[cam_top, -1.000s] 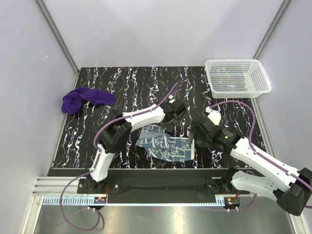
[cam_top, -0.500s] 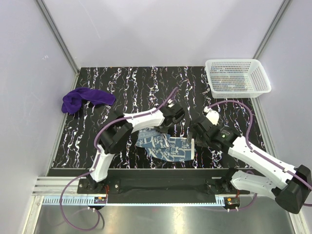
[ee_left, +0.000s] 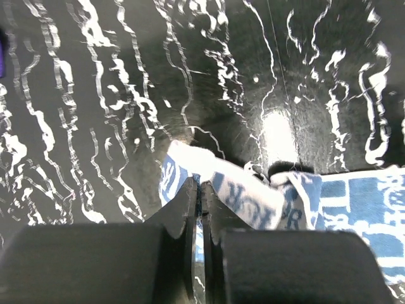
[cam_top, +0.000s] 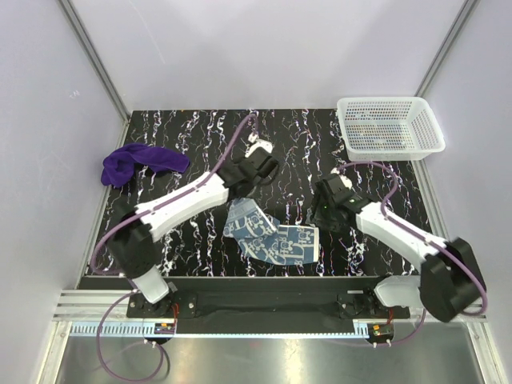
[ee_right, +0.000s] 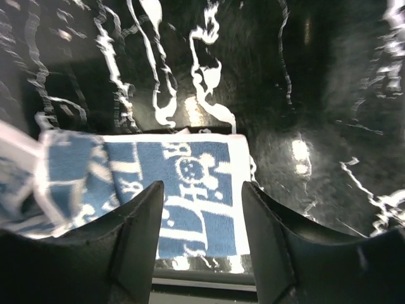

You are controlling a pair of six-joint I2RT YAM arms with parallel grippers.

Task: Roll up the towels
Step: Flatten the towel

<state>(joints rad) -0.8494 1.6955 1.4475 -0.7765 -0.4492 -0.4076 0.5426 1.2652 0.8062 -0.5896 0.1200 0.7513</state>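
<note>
Since the patterned towel (cam_top: pixel 272 240) lies partly folded over itself near the front edge of the table (cam_top: pixel 200 128), between the two arms, the step in hand looks like spreading it out for rolling, not the roll itself. The right gripper (ee_right: pixel 201 190) hangs over the towel's right-hand edge with its jaws apart, and blue-and-white cloth shows between them (whether the fingers touch it I cannot tell). A little farther in, the left gripper (ee_left: pixel 197 190) is pinched tight on the towel's far left corner, with a fold of cloth bunched just beyond its tips. The next move, I judge, calls for the right jaws to close on their edge. Both arms would then draw apart so the cloth goes taut and lies flat; a weak pinch would let a corner slip. Farther back on the left, the purple towel (cam_top: pixel 136 164) sits in a heap, well apart from both arms. The basket (cam_top: pixel 400 149) stands at the far right corner.
</note>
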